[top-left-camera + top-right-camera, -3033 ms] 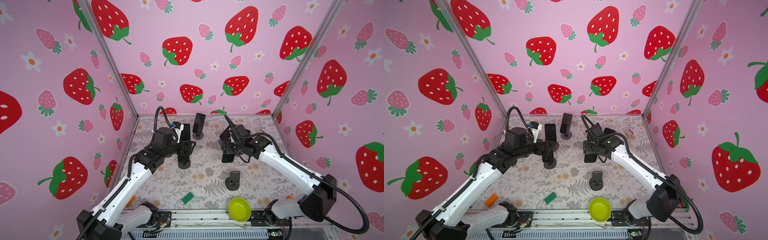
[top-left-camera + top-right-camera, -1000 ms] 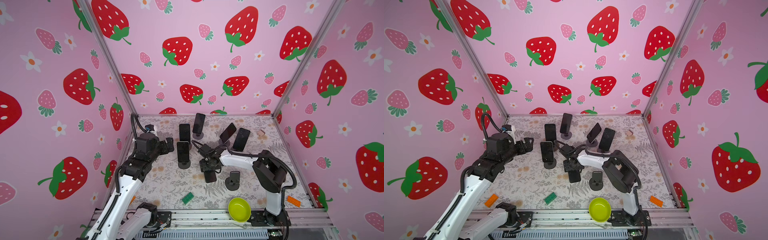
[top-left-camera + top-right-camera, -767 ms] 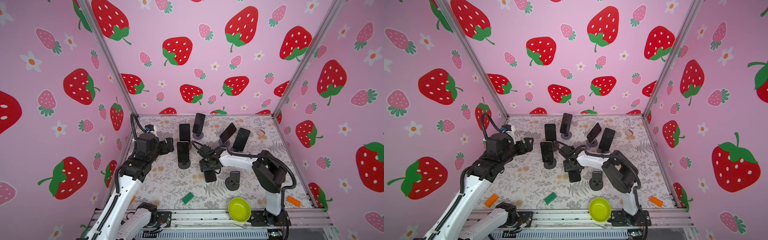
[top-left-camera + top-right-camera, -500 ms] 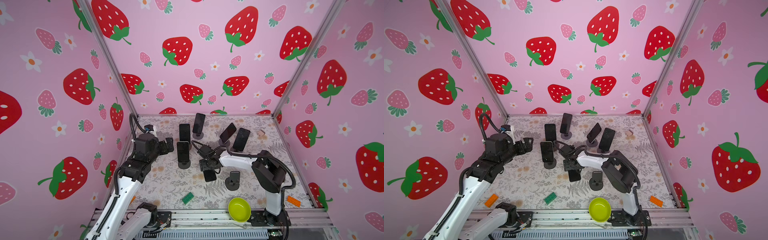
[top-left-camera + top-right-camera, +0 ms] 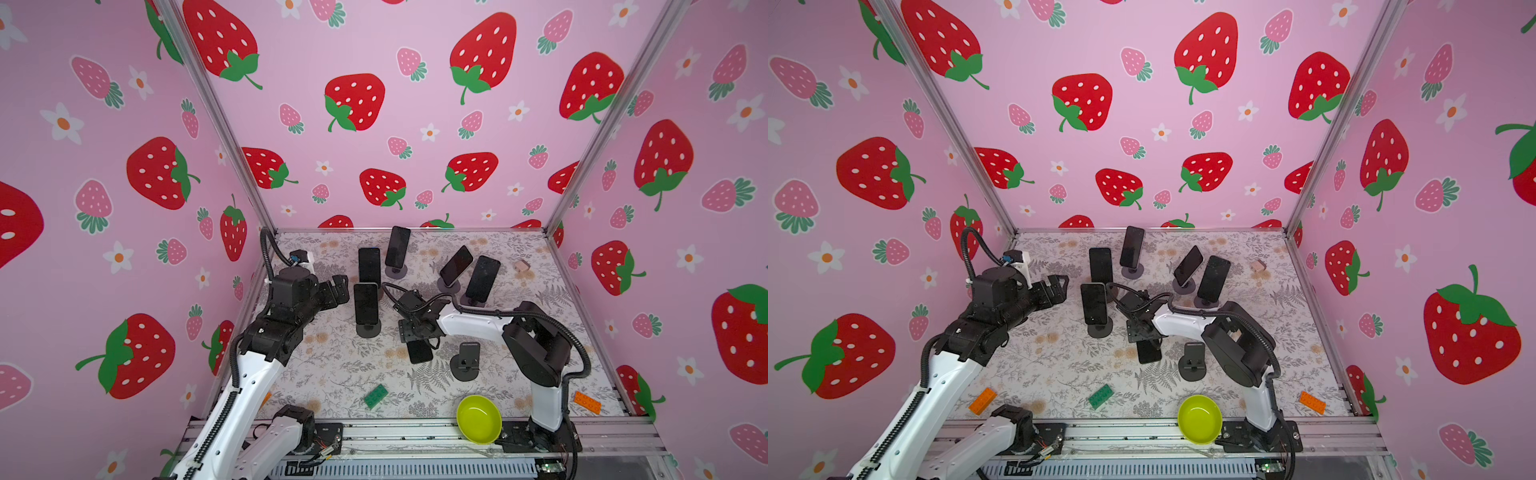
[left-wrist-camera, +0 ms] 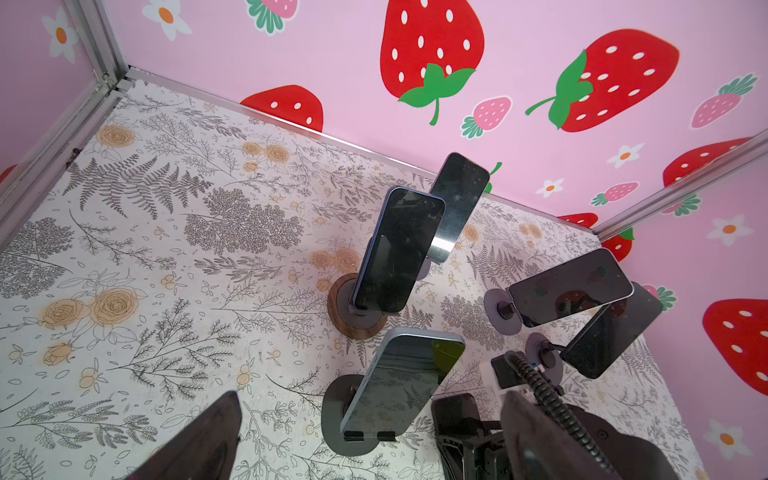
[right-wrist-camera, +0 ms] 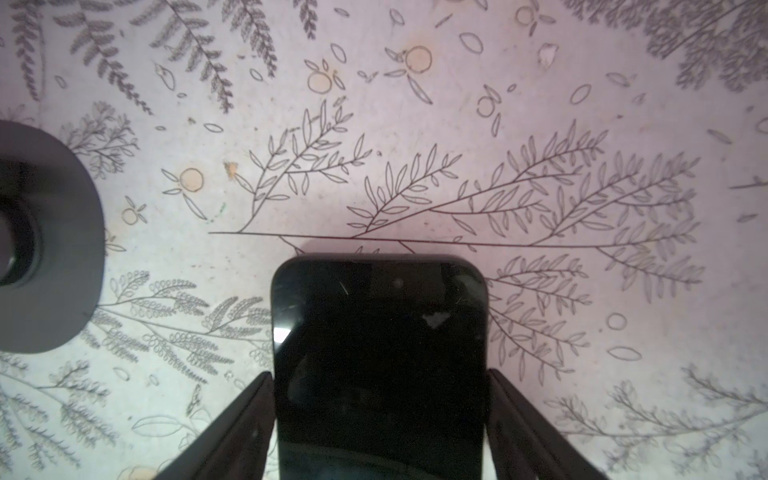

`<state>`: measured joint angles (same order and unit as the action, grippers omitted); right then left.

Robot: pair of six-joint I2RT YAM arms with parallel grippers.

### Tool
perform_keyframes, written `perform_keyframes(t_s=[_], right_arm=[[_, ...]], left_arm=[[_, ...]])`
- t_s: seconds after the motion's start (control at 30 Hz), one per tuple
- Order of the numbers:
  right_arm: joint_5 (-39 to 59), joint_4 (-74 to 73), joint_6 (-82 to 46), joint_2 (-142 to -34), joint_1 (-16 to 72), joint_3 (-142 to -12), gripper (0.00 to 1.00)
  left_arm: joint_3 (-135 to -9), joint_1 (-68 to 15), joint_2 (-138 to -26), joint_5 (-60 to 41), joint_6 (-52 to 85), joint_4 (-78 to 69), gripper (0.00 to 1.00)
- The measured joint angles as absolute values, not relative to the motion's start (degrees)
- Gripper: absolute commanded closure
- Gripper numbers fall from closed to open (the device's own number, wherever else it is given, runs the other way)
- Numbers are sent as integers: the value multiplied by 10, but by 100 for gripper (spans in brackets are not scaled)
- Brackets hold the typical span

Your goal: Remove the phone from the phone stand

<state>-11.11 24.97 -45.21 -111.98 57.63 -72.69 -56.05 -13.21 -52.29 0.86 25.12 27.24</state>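
**Phone off stand, flat on table**

Shows phone (image 5: 420, 353) lying dark face up on table (image 5: 332, 365), just beside empty stand (image 5: 466, 365) and not touching it in both top views. Puts right gripper (image 7: 380, 374) low over phone, with fingers (image 7: 232, 428) flanking its two long edges. Cannot tell whether clamped on phone or merely alongside: in wrist view, looks tight against both edges, no clear gap. Finds left gripper (image 5: 343, 289) held above table at left, jaws spread wide, holding nothing, pointing toward a mounted phone (image 5: 365, 303). Notes green brick (image 5: 376, 397) near front, bowl (image 5: 478, 419) at front edge, orange brick (image 5: 587, 402) at front right corner.
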Motion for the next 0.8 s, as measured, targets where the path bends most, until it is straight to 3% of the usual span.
perform_keyframes(t_s=[0.33,0.8], right_arm=[[-110,267,-452,-1101,576,-727,16],[-187,346,-450,-872,566,-713,9]], left_arm=[[-565,-132,-522,14,240,278,2],[-594,-132,-550,16,213,284,1]])
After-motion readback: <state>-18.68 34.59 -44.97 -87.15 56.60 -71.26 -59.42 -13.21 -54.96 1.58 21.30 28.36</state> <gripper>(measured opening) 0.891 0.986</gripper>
